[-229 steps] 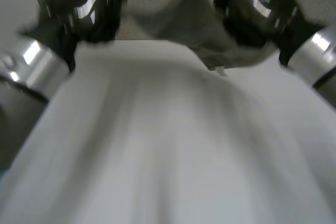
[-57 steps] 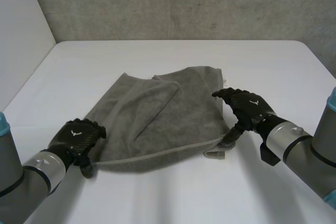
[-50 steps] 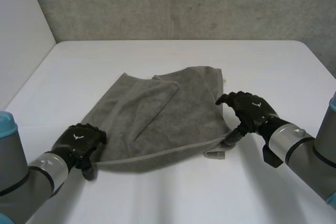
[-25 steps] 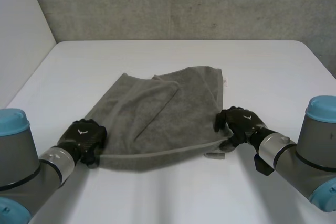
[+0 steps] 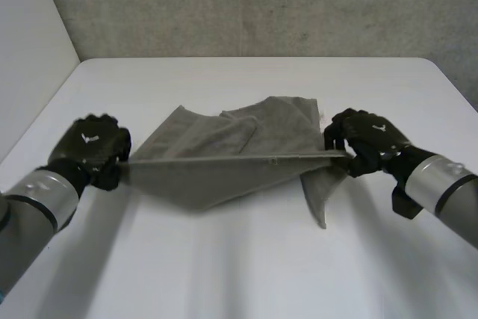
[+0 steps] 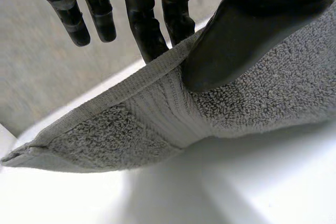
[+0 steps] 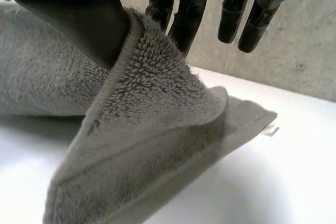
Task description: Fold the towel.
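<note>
A grey towel (image 5: 224,151) is raised off the white table (image 5: 246,267) by its near edge, which is stretched taut between my two hands. My left hand (image 5: 91,149) pinches the towel's left near corner. In the left wrist view the thumb (image 6: 247,30) presses the towel (image 6: 157,124) against the fingers. My right hand (image 5: 364,140) grips the right end of that edge, and a loose flap hangs below it. In the right wrist view the thumb (image 7: 79,14) clamps the towel (image 7: 152,140) against the fingers. The towel's far part still lies on the table.
A grey wall (image 5: 261,5) runs along the table's far edge and a white panel (image 5: 30,57) stands at the left. Bare tabletop stretches in front of the towel and on both sides.
Both hands have closed on the towel's near edge and lifted it off the table, moving away from me and apart. The edge now hangs taut and a flap drops at the right.
</note>
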Tool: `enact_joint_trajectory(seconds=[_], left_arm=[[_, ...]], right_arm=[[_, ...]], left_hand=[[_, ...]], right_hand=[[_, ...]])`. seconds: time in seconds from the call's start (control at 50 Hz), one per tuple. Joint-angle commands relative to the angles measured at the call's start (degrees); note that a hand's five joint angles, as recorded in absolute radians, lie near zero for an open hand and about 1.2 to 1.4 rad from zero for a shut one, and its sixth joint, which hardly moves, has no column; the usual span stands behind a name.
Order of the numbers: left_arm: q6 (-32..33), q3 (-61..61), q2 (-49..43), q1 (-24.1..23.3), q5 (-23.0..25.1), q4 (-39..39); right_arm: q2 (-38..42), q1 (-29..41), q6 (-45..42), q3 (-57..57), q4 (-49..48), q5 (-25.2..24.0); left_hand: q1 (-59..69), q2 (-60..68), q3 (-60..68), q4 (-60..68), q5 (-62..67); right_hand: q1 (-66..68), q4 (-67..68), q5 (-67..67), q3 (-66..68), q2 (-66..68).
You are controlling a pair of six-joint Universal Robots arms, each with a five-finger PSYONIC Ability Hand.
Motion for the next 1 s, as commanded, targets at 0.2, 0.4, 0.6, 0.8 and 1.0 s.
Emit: enact_joint_trajectory(seconds=[0.2,0.4,0.6,0.8,1.0], left_arm=[[-2.12,1.28,-5.76,0.32,-0.06,-0.08],[-2.21,22.75,-21.13,-0.73,-0.67,0.36],[-6.59,54.95,-19.14,-5.65,-8.4,4.3],[-7.83,47.16,-10.33,-5.21,-3.05,12.23],[-0.38,19.6,-12.35,0.93,1.43,12.84]], right_arm=[[5.77,3.19,-2.93,-3.53,4.78,-0.91],[20.16,5.99,-18.82,-30.88,14.17,1.71],[19.5,8.9,-18.76,-69.77,13.59,9.72],[10.17,9.25,-15.06,-52.4,3.28,3.92],[10.17,9.08,-23.83,-32.74,7.76,-2.23]], left_hand=[[8.16,4.64,-2.73,-3.09,4.72],[8.16,4.64,-2.73,-3.09,4.72],[8.16,4.64,-2.73,-3.09,4.72],[8.16,4.64,-2.73,-3.09,4.72],[8.16,4.64,-2.73,-3.09,4.72]], right_hand=[[5.73,-4.28,4.09,-2.56,6.38],[5.73,-4.28,4.09,-2.56,6.38],[5.73,-4.28,4.09,-2.56,6.38],[5.73,-4.28,4.09,-2.56,6.38],[5.73,-4.28,4.09,-2.56,6.38]])
